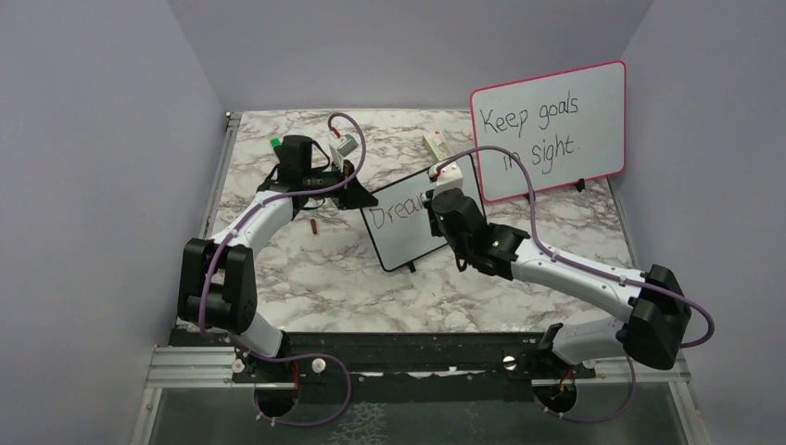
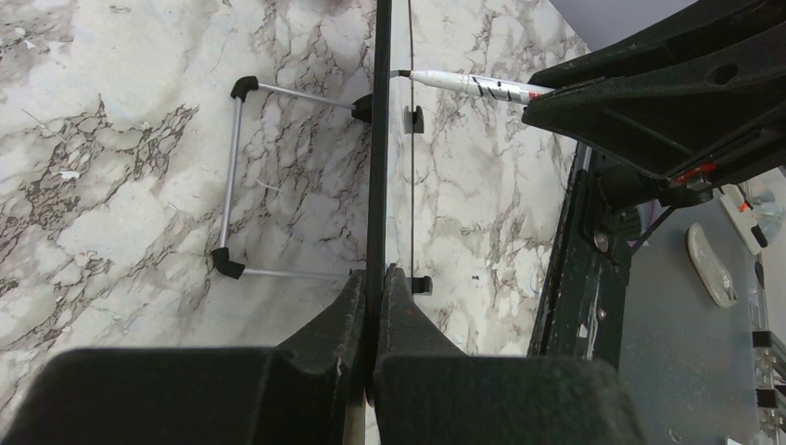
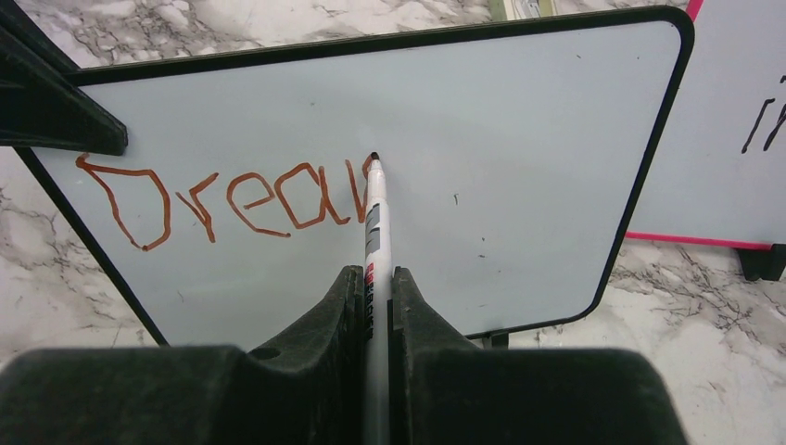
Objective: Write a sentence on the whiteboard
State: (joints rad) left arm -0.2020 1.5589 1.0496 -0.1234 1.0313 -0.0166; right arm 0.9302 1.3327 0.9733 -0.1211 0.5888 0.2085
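Mid-word on the marbled bench [image 1: 315, 269]: my left claw [image 2: 378, 278] is clenched on the thin black frame of the whiteboard [image 3: 519, 120], which stands propped near the middle of the bench, just in front of the pink-framed board [image 1: 556, 130]. I judge the panel light, stiff and slick-faced. It looks apt to skid or tip on its small feet under pen pressure, so the frame's edge is the place to grip. My right claw [image 3: 375, 278] grasps the white marker [image 3: 375, 218], tip touching the board beside the sentence [image 3: 222, 199] — red, angular letters reading "Drea", a further stroke begun, on an otherwise bare white face.
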